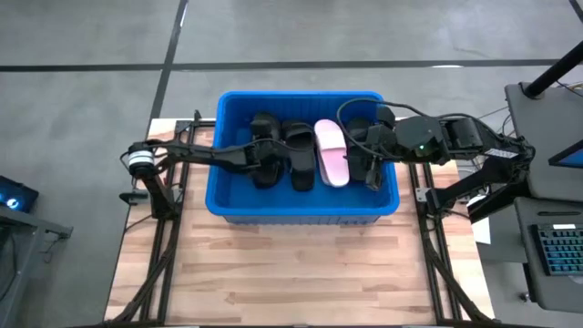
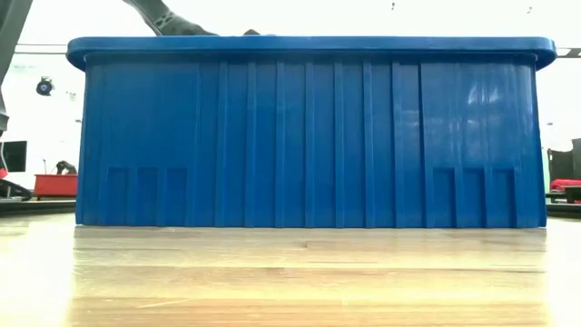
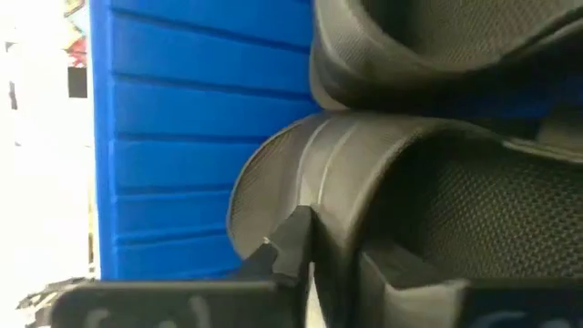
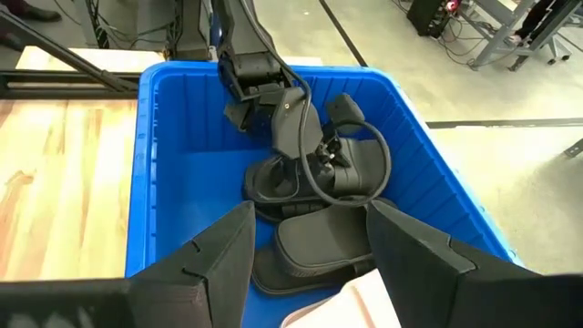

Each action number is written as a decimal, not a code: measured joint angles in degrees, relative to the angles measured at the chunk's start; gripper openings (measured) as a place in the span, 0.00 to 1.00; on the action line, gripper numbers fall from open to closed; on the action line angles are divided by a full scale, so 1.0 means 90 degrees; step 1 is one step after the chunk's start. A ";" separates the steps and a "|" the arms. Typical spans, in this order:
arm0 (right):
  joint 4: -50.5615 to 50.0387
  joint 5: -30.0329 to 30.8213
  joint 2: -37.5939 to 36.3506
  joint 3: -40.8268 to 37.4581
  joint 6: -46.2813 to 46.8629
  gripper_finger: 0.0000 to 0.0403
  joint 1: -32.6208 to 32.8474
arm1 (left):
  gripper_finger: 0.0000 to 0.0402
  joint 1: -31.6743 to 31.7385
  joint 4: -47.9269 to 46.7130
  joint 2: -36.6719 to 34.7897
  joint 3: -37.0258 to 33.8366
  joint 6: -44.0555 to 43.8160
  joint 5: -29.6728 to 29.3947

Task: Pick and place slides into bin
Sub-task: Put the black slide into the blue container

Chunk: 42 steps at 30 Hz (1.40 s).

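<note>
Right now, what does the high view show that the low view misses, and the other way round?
Only the high view shows the bin's inside: black slides and one pale pink slide lying side by side, with the left gripper down among the black ones and the right gripper, fingers open, above the bin's right end. Only the low view shows the bin's ribbed outer wall level-on, with room clutter beyond the table at either side. Both show the blue bin standing on the wooden table.
</note>
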 joint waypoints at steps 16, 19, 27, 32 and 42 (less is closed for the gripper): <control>-0.0011 -0.0005 0.0000 0.0000 -0.0002 0.50 0.0001 | 0.88 0.0018 0.0016 -0.0062 0.0006 -0.0017 0.0586; -0.0024 -0.0027 0.0000 0.0000 -0.0002 0.50 0.0002 | 0.98 -0.0002 -0.0034 -0.0078 0.0057 -0.0006 0.0191; -0.0041 -0.0027 0.0002 0.0000 -0.0002 0.50 0.0002 | 0.94 -0.0101 -0.0496 -0.0228 0.0179 0.0037 -0.0261; -0.0051 -0.0027 0.0002 0.0000 -0.0002 0.50 0.0002 | 0.94 -0.0308 -0.0727 -0.0537 0.0233 -0.0003 -0.0151; -0.0049 -0.0027 0.0002 0.0000 -0.0002 0.50 0.0002 | 0.94 -0.0931 -0.0748 -0.2006 0.0231 -0.1448 0.1060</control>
